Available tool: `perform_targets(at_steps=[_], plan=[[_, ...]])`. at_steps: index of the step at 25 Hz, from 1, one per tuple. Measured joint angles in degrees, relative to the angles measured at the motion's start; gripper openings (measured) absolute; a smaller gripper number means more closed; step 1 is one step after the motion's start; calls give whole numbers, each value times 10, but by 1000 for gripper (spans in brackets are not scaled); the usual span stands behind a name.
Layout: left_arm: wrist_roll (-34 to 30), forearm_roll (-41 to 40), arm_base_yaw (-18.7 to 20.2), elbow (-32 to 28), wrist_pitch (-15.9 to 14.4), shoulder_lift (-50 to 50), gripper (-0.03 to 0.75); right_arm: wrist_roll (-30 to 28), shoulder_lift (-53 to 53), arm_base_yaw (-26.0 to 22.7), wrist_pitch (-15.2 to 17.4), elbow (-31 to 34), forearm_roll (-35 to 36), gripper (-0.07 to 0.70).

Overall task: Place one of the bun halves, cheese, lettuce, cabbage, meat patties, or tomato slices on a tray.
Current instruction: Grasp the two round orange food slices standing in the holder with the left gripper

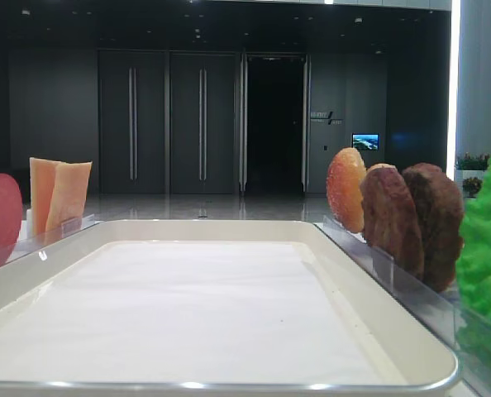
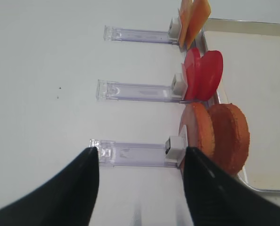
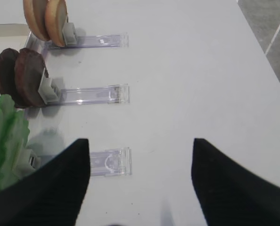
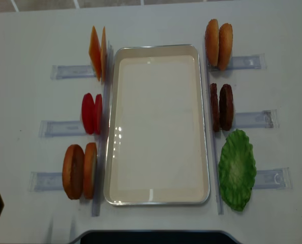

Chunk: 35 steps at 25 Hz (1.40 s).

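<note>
A white tray point(image 4: 157, 195) lies in the middle with nothing on it. To its left stand upright cheese slices point(image 4: 97, 58), tomato slices point(image 4: 91, 113) and bun halves point(image 4: 80, 170). To its right are two more bun halves point(image 4: 218, 43), meat patties point(image 4: 222, 107) and lettuce point(image 4: 237, 170). My left gripper point(image 2: 140, 155) is open over the clear holder point(image 2: 130, 153), left of the bun halves point(image 2: 215, 136), holding nothing. My right gripper point(image 3: 140, 141) is open over bare table, right of the lettuce point(image 3: 5, 141) and patties point(image 3: 22, 77).
Each food pair stands in a clear plastic rail holder point(image 4: 250, 119) that sticks outward from the tray. In the low view the tray's rim point(image 1: 229, 385) is close, with patties point(image 1: 411, 219) and lettuce point(image 1: 485, 240) at the right and cheese point(image 1: 59, 194) at the left.
</note>
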State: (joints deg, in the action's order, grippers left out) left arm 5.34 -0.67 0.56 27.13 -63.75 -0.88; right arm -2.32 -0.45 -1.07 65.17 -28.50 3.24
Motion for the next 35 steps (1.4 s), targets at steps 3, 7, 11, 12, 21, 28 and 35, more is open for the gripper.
perform_targets(at_steps=[3,7,11,12,21,28,35], plan=[[0,0,0,0,0,0,440,0,0,0,0,0,0,470],[0,0,0,0,0,0,440,0,0,0,0,0,0,470],[0,0,0,0,0,7,440,0,0,0,0,0,0,470],[0,0,0,0,0,19,440,0,0,0,0,0,0,470],[0,0,0,33,-2,215,440,0,0,0,0,0,0,470],[0,0,0,72,-10,339,440,0,0,0,0,0,0,470],[0,7,0,108,-18,439,440,0,0,0,0,0,0,470]])
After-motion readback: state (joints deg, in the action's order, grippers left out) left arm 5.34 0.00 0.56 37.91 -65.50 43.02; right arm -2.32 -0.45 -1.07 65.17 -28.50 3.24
